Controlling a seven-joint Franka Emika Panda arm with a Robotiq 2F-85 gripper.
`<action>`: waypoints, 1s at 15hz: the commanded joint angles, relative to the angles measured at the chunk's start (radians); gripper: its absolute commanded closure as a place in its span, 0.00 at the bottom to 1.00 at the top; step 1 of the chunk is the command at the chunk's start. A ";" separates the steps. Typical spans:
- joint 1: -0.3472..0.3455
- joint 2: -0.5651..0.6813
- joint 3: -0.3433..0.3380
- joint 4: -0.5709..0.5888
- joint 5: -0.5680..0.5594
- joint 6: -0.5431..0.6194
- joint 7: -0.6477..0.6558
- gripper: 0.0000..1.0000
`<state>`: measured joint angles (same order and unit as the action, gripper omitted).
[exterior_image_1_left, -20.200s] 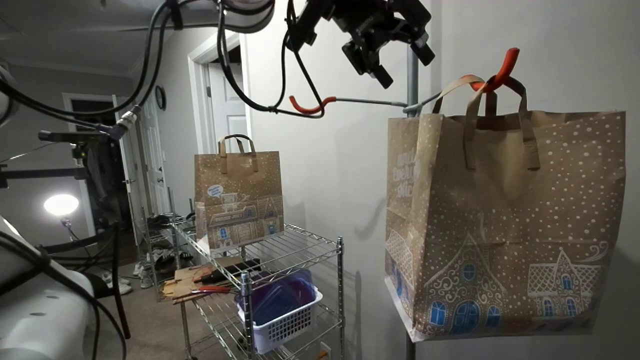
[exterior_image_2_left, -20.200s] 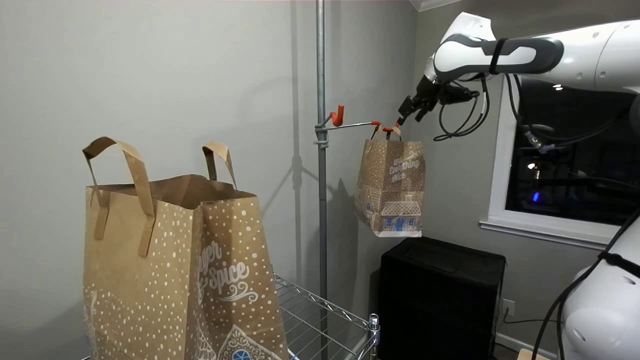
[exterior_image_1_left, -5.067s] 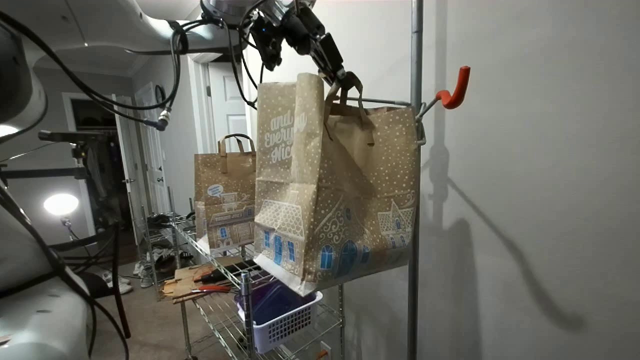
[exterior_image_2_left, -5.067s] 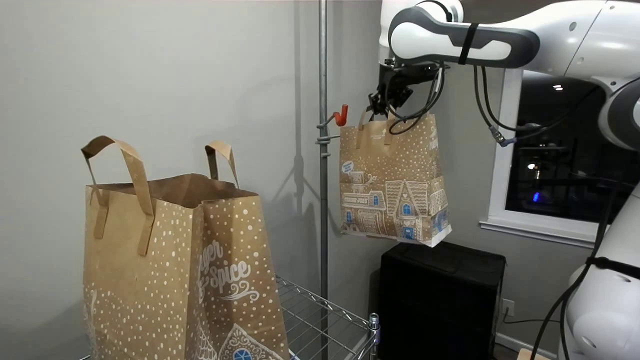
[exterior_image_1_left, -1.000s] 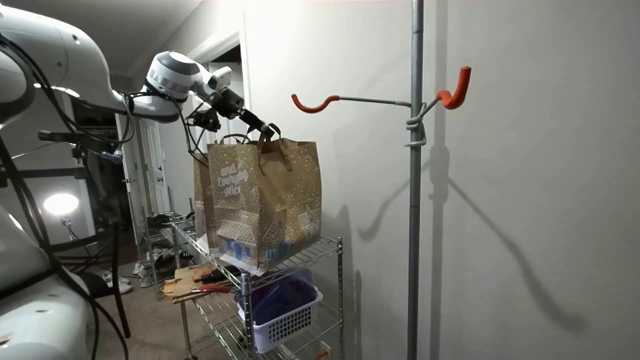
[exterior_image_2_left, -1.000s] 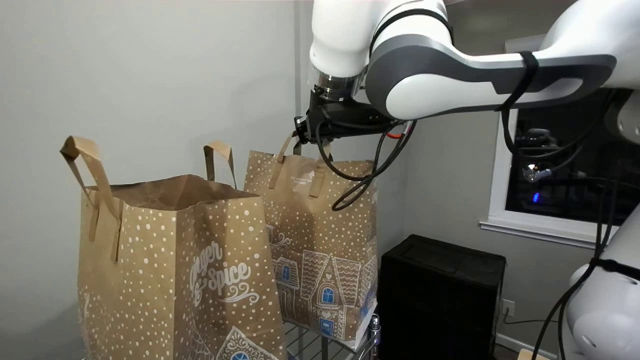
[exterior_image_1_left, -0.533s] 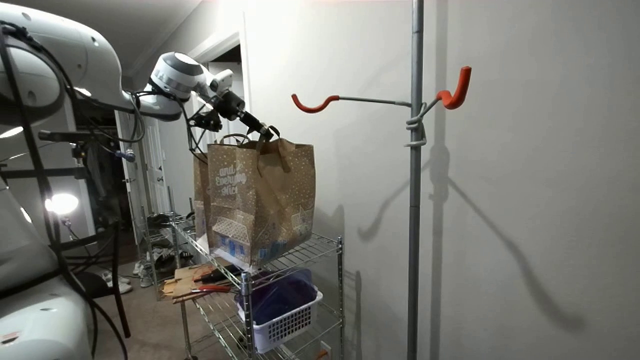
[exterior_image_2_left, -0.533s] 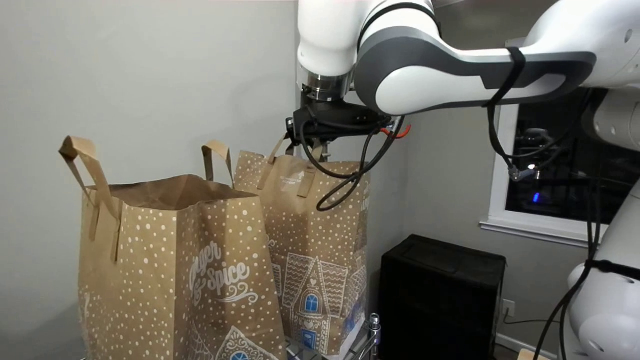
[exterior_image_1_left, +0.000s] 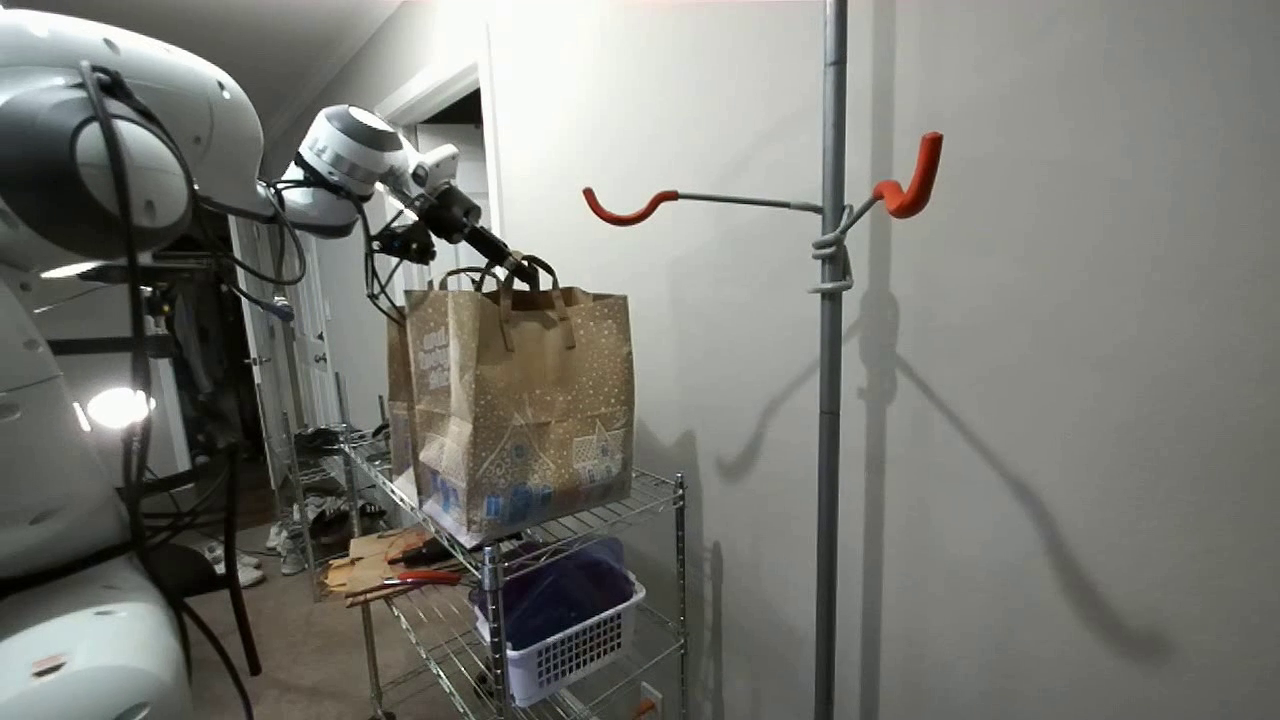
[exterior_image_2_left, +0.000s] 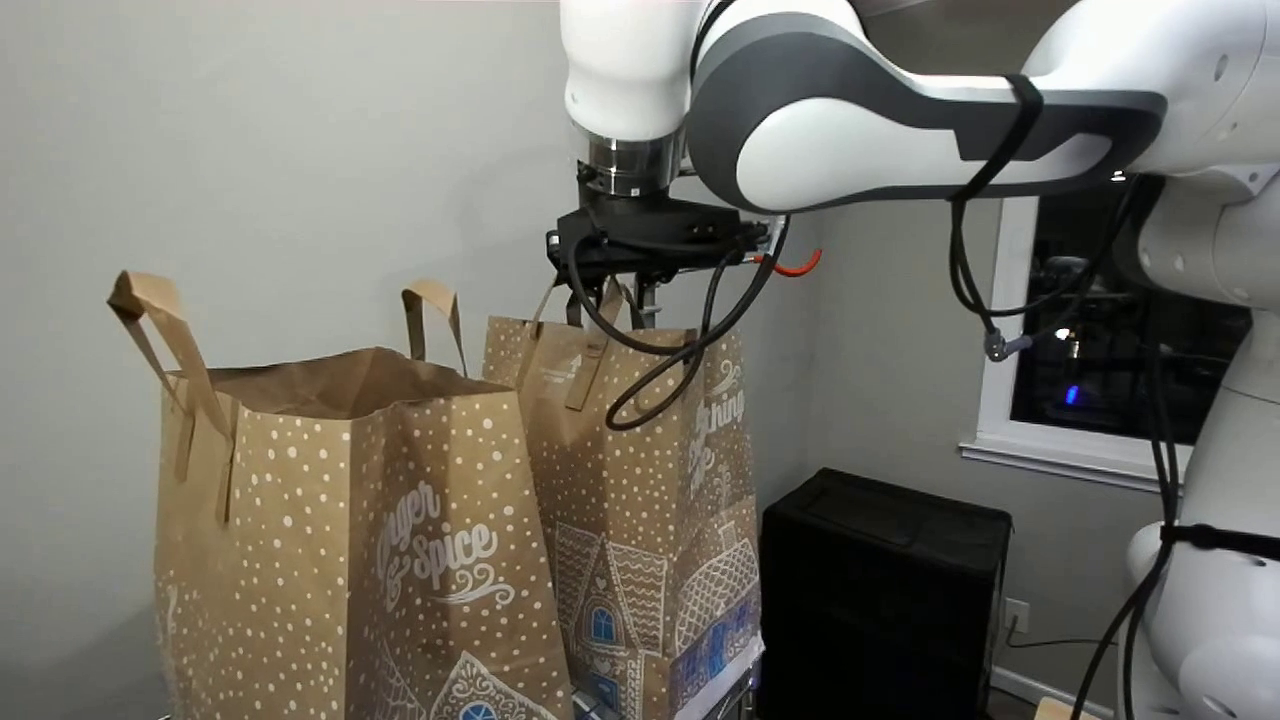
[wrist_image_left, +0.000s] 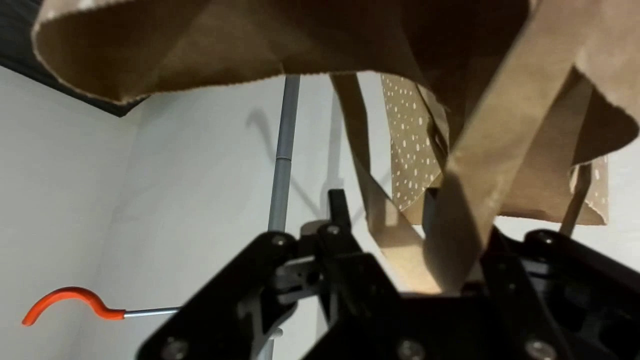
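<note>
White-dotted brown paper carrier bag (exterior_image_1_left: 540, 420) on silver wire rack (exterior_image_1_left: 655, 490)

Edges and room: bag upright on the top tier, base reaching the near edge; a strip of wire grid shows between it and a silver corner post (exterior_image_1_left: 681, 505). A second brown paper bag (exterior_image_2_left: 360, 530), lettered "Spice", stands just beside it, leaving scant room on that side. A grey metal pole (exterior_image_1_left: 829, 400) with red curved hooks (exterior_image_1_left: 910, 195) stands apart, open air between it and the bag.

Black two-fingered gripper (wrist_image_left: 384, 200): just above the bag's mouth, fingers (wrist_image_left: 339, 210) part-way apart; flat brown paper handles (wrist_image_left: 480, 180) loop through the gap, one strap lying over a finger.

Obscured: that finger, largely, behind the strap; part of the bag's lower side, in an exterior view, behind its neighbour; the neighbour's foot, cut off by the frame.
</note>
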<state>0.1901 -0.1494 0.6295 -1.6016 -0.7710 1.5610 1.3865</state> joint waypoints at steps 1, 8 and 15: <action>0.056 0.022 -0.031 0.036 -0.005 -0.021 0.003 0.26; 0.102 0.023 -0.124 0.031 0.087 -0.004 -0.082 0.00; 0.117 0.041 -0.200 0.029 0.330 -0.010 -0.322 0.00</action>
<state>0.2929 -0.1087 0.4649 -1.5831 -0.5471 1.5574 1.1878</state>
